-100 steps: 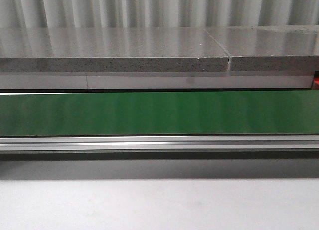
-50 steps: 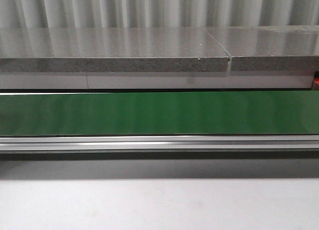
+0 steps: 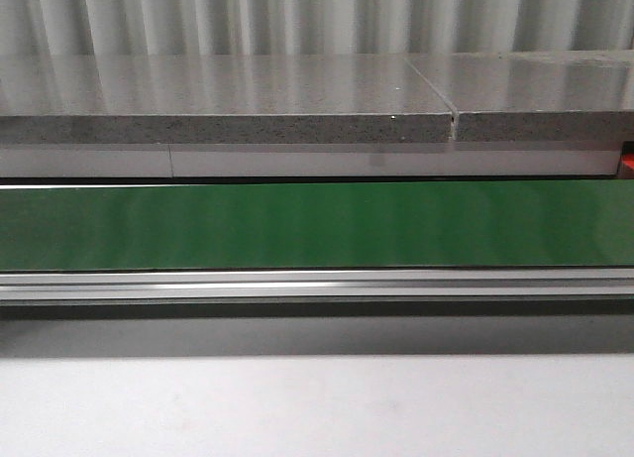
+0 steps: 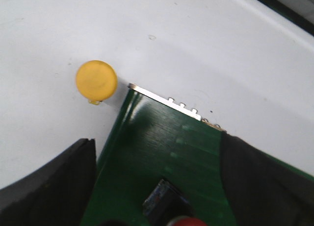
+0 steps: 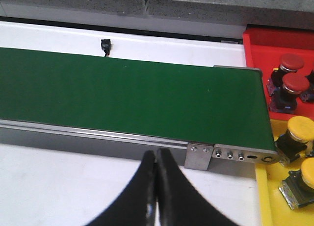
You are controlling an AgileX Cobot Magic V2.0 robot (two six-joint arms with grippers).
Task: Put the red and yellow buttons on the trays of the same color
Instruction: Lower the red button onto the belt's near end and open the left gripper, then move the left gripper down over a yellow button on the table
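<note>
Evidently the right gripper (image 5: 156, 187) is pressed fully closed on nothing, hanging over the white counter (image 5: 59, 182) just short of the green belt (image 5: 122, 93). Beyond the belt's end, off to that gripper's side, two red buttons (image 5: 293, 84) sit in the red tray (image 5: 274, 37) and two yellow buttons (image 5: 300, 130) in the yellow tray (image 5: 262, 196). The left gripper (image 4: 157, 187) is spread wide and empty above the belt's corner; a yellow cap (image 4: 96, 79) lies on the counter just past it

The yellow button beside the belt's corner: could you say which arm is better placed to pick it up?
Left: the left end effector, open, hangs near the yellow button; the right end effector is shut.
</note>
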